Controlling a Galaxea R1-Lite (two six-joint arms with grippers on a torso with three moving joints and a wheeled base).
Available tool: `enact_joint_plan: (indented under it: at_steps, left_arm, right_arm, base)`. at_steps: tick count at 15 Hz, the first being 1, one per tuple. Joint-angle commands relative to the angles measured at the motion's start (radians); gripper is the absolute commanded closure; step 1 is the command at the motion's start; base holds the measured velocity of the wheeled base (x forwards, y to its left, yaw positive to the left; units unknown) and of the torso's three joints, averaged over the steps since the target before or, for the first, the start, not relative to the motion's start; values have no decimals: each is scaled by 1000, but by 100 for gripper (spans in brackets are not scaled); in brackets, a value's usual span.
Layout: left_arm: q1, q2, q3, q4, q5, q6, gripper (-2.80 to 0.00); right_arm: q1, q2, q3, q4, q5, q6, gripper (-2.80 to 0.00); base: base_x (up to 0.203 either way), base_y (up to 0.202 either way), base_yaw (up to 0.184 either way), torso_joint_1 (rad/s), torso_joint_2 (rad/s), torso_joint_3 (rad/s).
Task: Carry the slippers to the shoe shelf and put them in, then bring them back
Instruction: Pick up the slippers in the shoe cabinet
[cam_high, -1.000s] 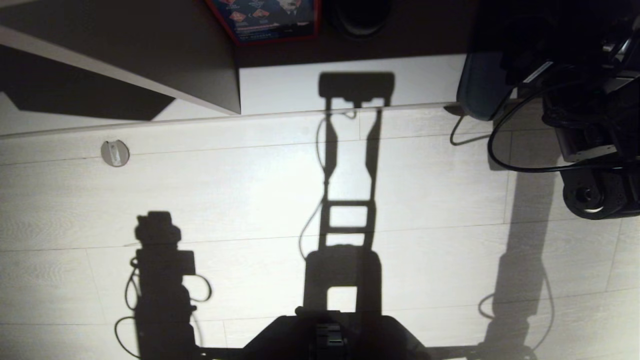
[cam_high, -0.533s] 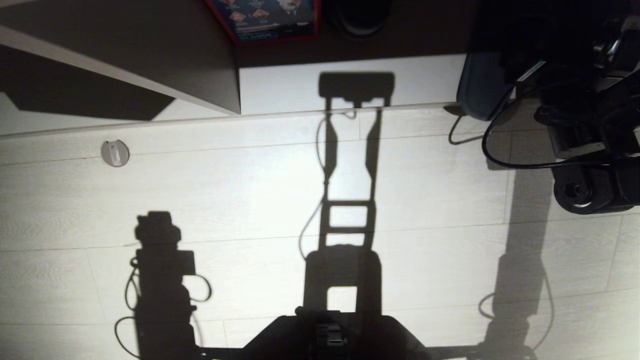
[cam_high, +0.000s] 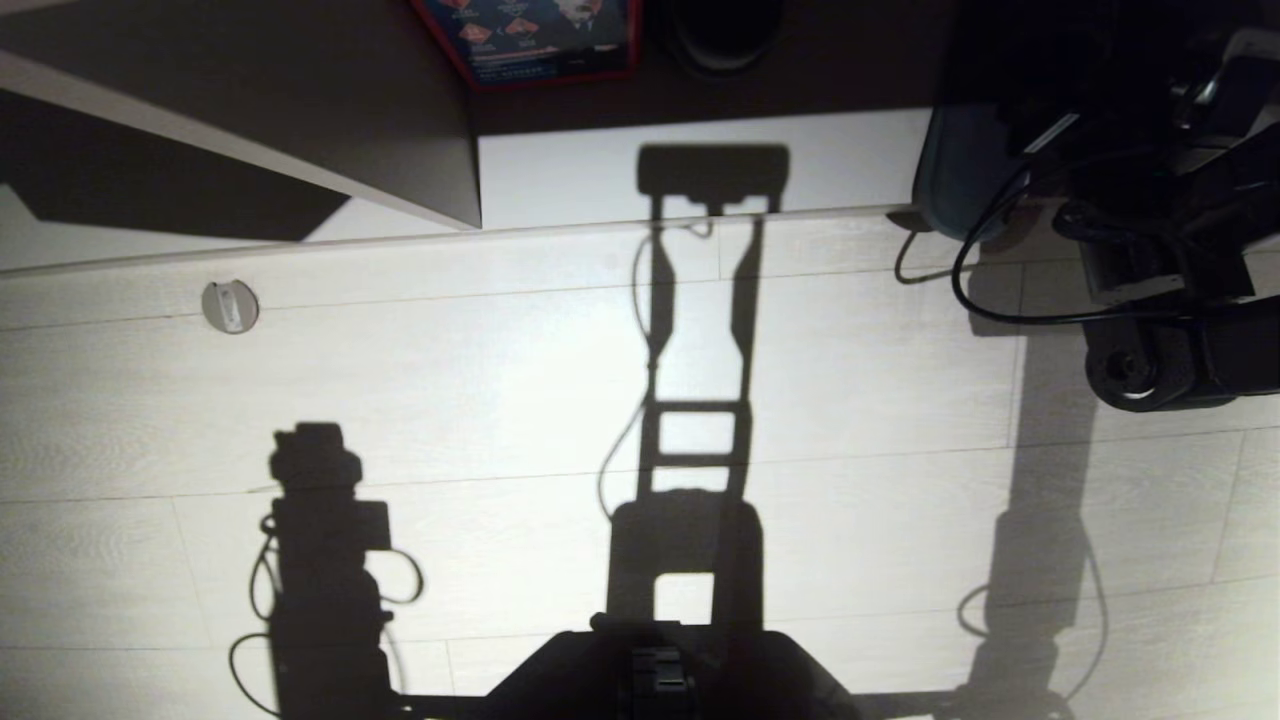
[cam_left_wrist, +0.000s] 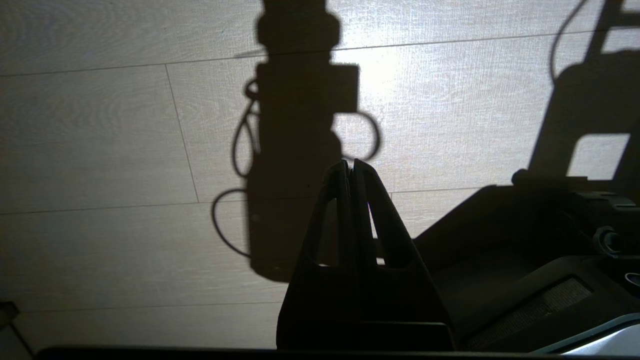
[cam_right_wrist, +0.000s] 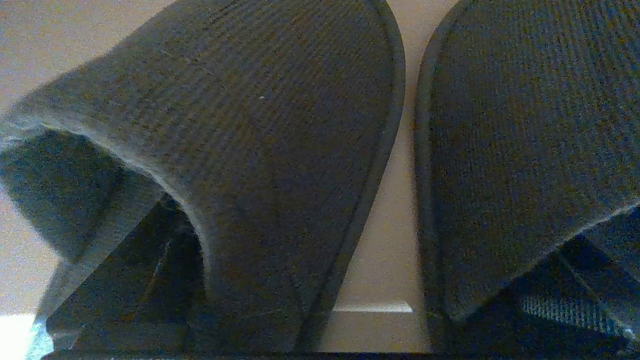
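The slippers (cam_right_wrist: 280, 130) are two dark charcoal fabric ones lying side by side on a pale board (cam_right_wrist: 385, 250), seen close up in the right wrist view. Their open ends face the camera. My right arm (cam_high: 1160, 300) reaches into a dark recess at the far right of the head view. Its gripper is lost in the dark there, but its open fingers show in the right wrist view. Nothing grips either slipper. I cannot tell whether this recess is the shoe shelf. My left gripper (cam_left_wrist: 348, 162) hangs shut and empty above the floor beside my base.
A grey slanted panel (cam_high: 300, 100) stands at the back left. Behind a white base board (cam_high: 600, 170) are a red box (cam_high: 530, 40) and a bulky black shoe (cam_high: 715, 35). A blue-grey cushion (cam_high: 950, 170) sits beside the right arm. A round fitting (cam_high: 230, 306) lies on the floor.
The right arm has moved up and to the left in the head view, deeper into the dark recess. Everything else is still.
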Motion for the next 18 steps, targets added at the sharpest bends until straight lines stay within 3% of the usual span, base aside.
enact_joint_plan:
  at_steps: [1,16,17,18]
  left_arm:
    - [0,0,0,-1,1,-1,0]
    - [0,0,0,-1,1,-1,0]
    - [0,0,0,-1,1,-1,0]
    - [0,1,0,-1,1,-1,0]
  right_arm:
    - [0,29,-31,-7,-1,-1,-280]
    - [0,67,-104,-5,-2,-7,-280]
    - [0,66,-101,-5,-2,-7,0]
    - [0,65,-101,-5,-1,-7,0]
  base:
    - [0,0,0,0,0,0]
    - [0,0,0,0,0,0]
    - [0,0,0,0,0,0]
    - [0,0,0,0,0,0]
